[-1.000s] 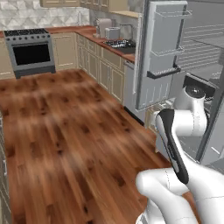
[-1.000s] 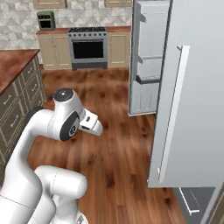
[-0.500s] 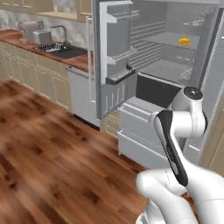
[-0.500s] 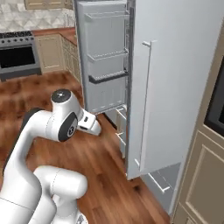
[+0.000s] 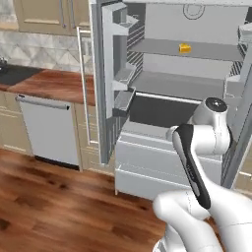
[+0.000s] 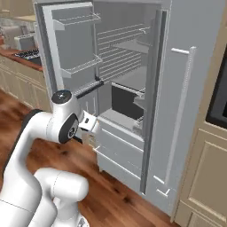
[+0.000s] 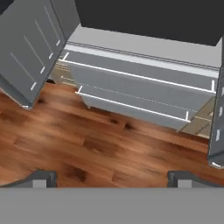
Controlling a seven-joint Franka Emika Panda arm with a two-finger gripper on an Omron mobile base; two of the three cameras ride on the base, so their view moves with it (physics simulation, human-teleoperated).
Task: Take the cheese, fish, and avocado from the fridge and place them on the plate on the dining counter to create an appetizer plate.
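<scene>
A: Where's the fridge [image 5: 187,98] now?
B: Dead ahead, both doors swung wide. Left door [image 5: 110,74] w/ its bins stands edge-on in the left base view; right door [image 6: 186,115] is a tall grey slab close by in the right base view, white bar handle [image 6: 179,119] facing out.

A: Cheese?
B: Cheese [image 5: 185,48] sits on an upper shelf [image 5: 187,49], towards the front, nothing touching it. Avocado & fish: can't make them out.

A: Tool?
B: Tool [image 7: 111,177] is spread wide, fingertips [image 7: 41,178] far apart at the bottom of the hand view, nothing between them. It points down at the wood floor [image 7: 87,148] in front of the fridge's lower drawers [image 7: 140,94].

A: Room to move?
B: Open floor between the two door edges. Left door's bottom corner [image 7: 26,105] is near on one side, right door's lower edge [image 7: 216,153] near on the other. The drawers' white front edges run across ahead, apart from the tool. Dark compartment [image 5: 162,110] above the drawers is open in front.

A: Anything beside the fridge?
B: Counter [image 5: 44,83] w/ red-brown top to the left, dishwasher [image 5: 47,130] under it, well apart from the arm. Beige cabinet [image 6: 206,177] just right of the right door.
</scene>
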